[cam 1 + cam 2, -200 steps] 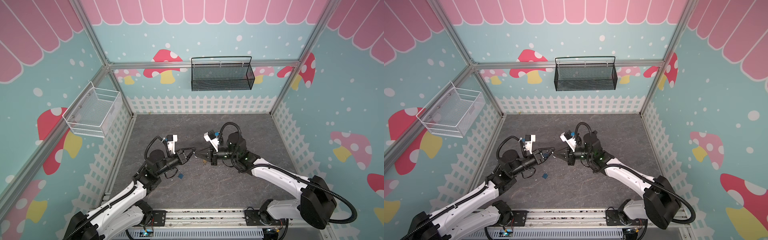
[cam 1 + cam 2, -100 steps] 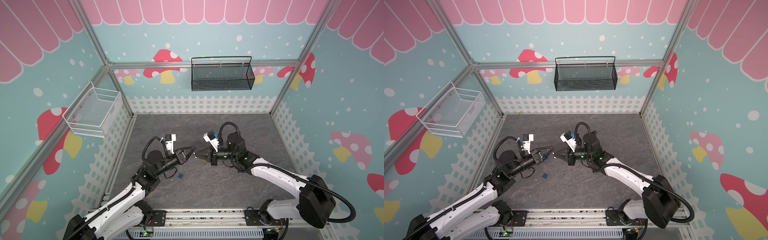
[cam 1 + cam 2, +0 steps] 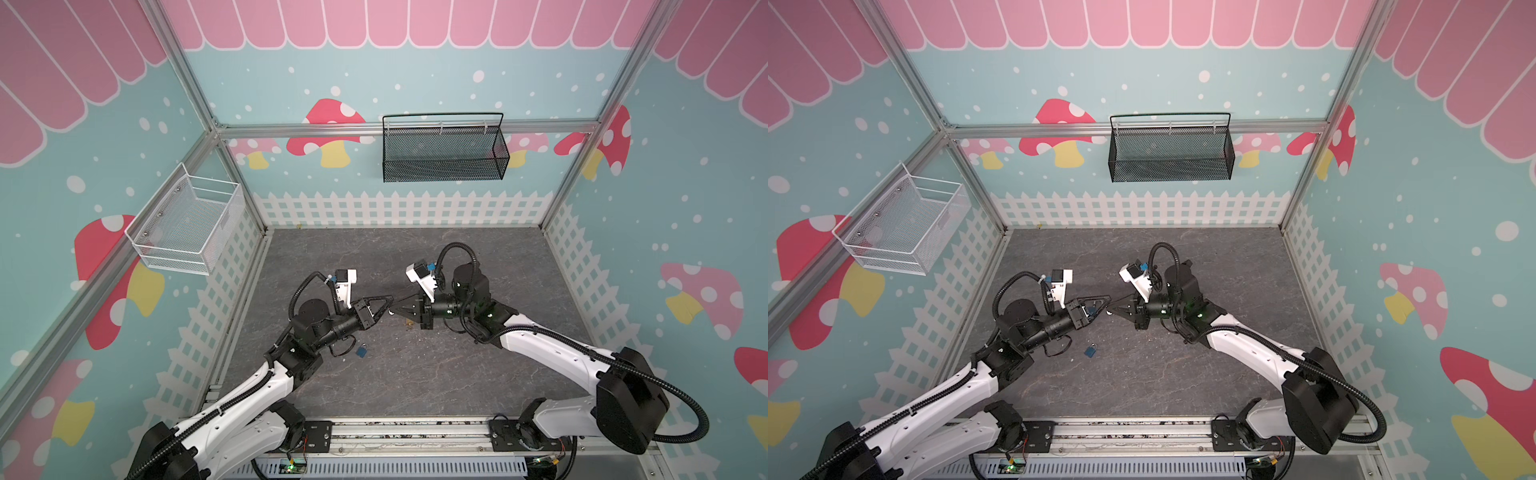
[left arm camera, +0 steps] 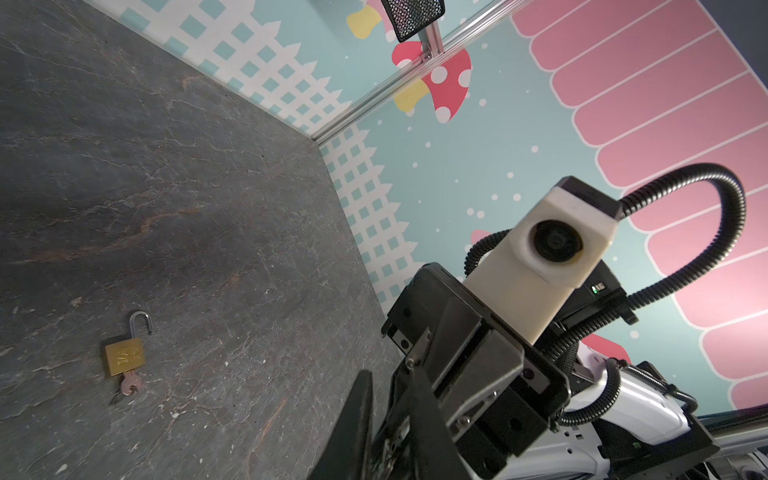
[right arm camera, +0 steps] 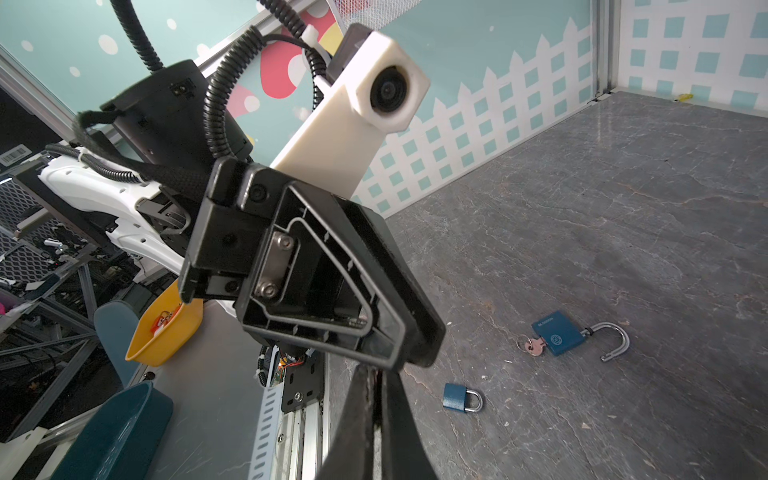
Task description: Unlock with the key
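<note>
Top views both show the left end effector [image 3: 388,306] and right end effector [image 3: 400,308] hovering nose to nose above the middle of the table [image 3: 415,374], tips almost touching. The right one's jaws are pinched fully together. The left one's look nearly together, but I honestly can't tell if either has anything in it.

Left wrist view has the brass padlock [image 4: 124,356] lying flat with its shackle popped and a key [image 4: 131,381] in its bottom, just under the right end effector. Right wrist view shows a big blue padlock [image 5: 557,338], shackle swung open, second key [image 5: 531,345] in it, below the left end effector. The small blue padlock [image 5: 459,397] has its shackle down and sits nearer the front rail [image 3: 395,432], apart from both tips.
</note>
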{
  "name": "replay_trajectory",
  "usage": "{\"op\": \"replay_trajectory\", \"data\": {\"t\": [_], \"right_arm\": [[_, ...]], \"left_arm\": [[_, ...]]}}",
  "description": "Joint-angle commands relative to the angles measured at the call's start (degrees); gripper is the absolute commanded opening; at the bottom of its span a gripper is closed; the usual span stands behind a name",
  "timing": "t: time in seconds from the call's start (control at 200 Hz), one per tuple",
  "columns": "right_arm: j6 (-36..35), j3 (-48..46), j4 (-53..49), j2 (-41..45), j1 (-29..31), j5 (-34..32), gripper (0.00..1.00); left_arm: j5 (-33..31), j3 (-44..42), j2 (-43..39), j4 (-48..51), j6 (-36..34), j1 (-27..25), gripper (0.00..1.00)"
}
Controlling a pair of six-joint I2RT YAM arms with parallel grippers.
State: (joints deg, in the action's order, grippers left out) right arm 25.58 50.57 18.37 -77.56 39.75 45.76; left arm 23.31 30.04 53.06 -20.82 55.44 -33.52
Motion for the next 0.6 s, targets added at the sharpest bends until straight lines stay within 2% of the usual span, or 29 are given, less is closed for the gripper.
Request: {"op": "replay_trajectory", "data": {"t": [0.0, 0.395, 0.595], "right_arm": [[-0.01, 1.99, 1.86, -0.66, -0.26, -0.4, 0.0], [2.49, 1.68, 5.56, -0.4, -0.22, -2.53, 0.0], [2.67, 1.93, 6.04, -0.47, -0.28, -3.97, 0.0]], "left_arm": [[1.29, 0.92, 0.15, -2.21, 0.86, -0.22, 0.14], [1.31, 0.52, 1.17, -3.98, 3.9, -0.23, 0.0], [1.23, 1.85, 0.47, -1.97, 2.88, -0.15, 0.0]]}}
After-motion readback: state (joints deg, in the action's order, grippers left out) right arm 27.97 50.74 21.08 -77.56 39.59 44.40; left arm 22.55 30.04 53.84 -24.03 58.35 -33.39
